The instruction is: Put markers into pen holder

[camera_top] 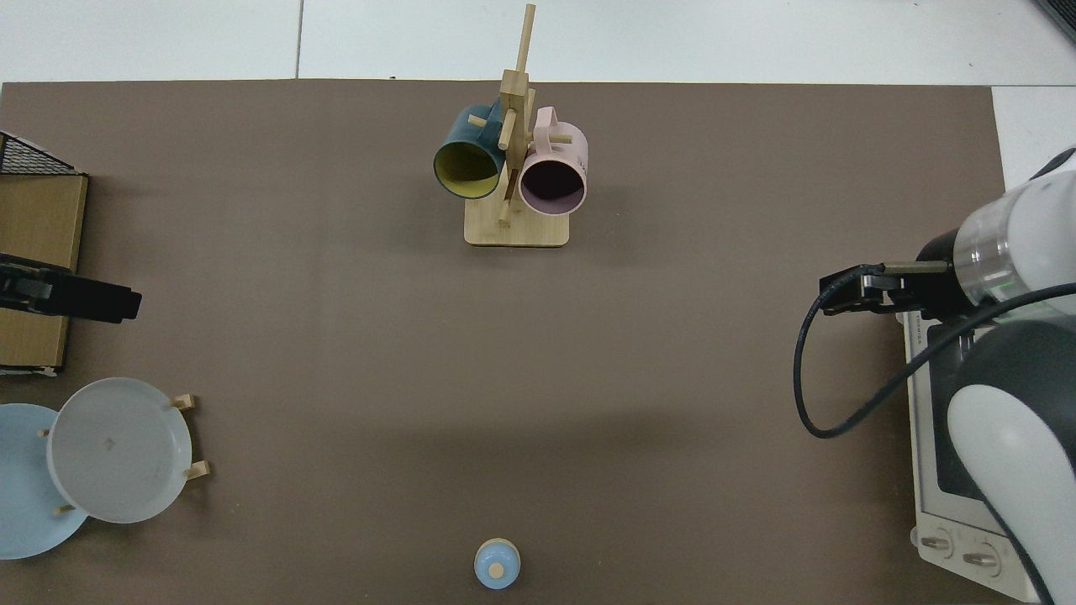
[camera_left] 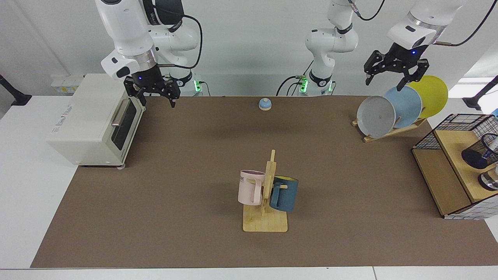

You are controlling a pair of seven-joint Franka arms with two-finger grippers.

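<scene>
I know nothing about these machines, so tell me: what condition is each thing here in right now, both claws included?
Left gripper: open, empty, above the plates.
Right gripper: open, empty, waiting by the oven.
White toaster oven: door closed.
Black wire-mesh pen holder: standing on the wooden shelf, something white in it.
Pink mug: hanging on the wooden mug tree.
Dark blue mug: hanging there too.
Grey, blue and yellow plates: leaning in their rack.

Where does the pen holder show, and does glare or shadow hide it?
Facing view: pen holder at the frame's right edge, partly cropped, no glare; left tool open above the plates, right tool open by the toaster oven. Top view: pen holder out of frame.
</scene>
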